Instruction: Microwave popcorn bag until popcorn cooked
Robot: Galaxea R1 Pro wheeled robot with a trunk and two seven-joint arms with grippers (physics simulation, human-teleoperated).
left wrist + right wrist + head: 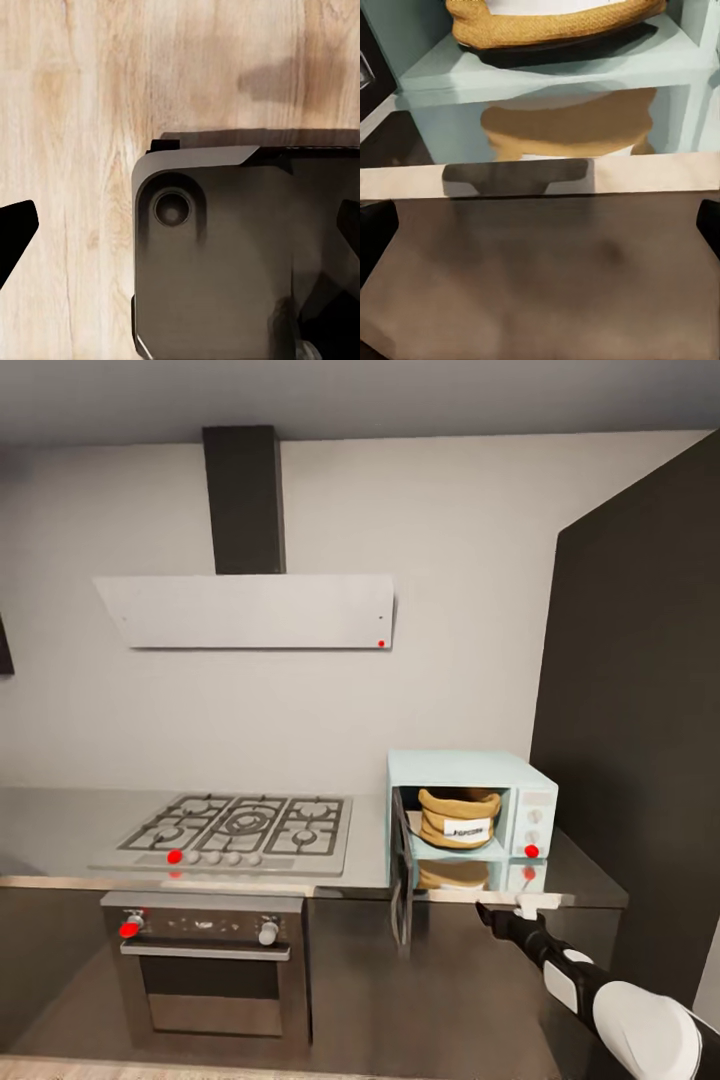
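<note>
Fingers of the right gripper [527, 905] sit at the lower right of the head view, just in front of the table [60, 830] edge below the microwave [470, 805]; in the right wrist view only their dark tips show at the two side edges, so they look spread wide and hold nothing. At the left gripper, a dark tip shows at each side edge of the left wrist view, over a wooden floor [75, 112] and a dark part of the robot's base [225, 255], and I cannot tell its state for sure. Right of centre in the head view, the popcorn bag [458, 817] already stands upright inside the microwave, label facing out, its reflection showing on the steel below. Hanging open to the left of the opening is the microwave door [402, 885]. The step in hand looks to be closing it: reach across to the door's free edge, push it round in a smooth arc without nudging the light box, then start the heating.
</note>
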